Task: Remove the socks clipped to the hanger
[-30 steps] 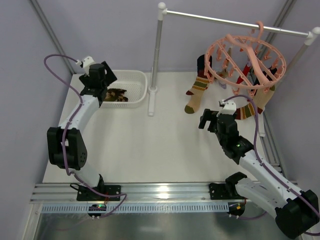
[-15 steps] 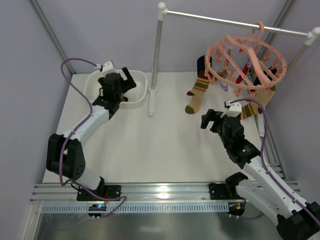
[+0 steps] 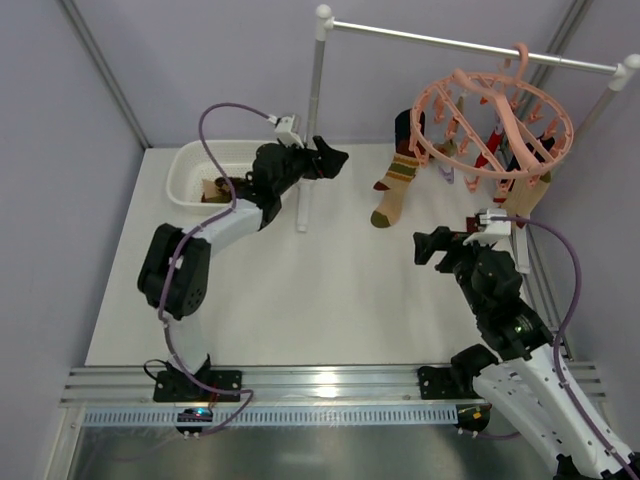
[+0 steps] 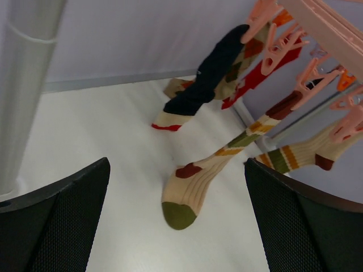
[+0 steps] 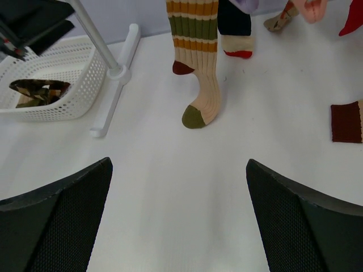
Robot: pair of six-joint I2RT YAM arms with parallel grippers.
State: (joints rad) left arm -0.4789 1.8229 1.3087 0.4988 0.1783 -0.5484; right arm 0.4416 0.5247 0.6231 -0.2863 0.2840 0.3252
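With the left gripper (image 3: 330,158) and right gripper (image 3: 430,247) both spread wide and empty, short of the socks (image 4: 210,73) clipped to the pink hanger (image 3: 497,100) at far right, tugging 1 striped sock (image 3: 395,185) sideways could swing the hanger or tip its rail stand (image 3: 312,100).

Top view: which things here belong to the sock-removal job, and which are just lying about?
Job: socks, pink hanger, white basket holding one argyle sock.
Just there: white rail stand carrying the hanger, purple arm cables.
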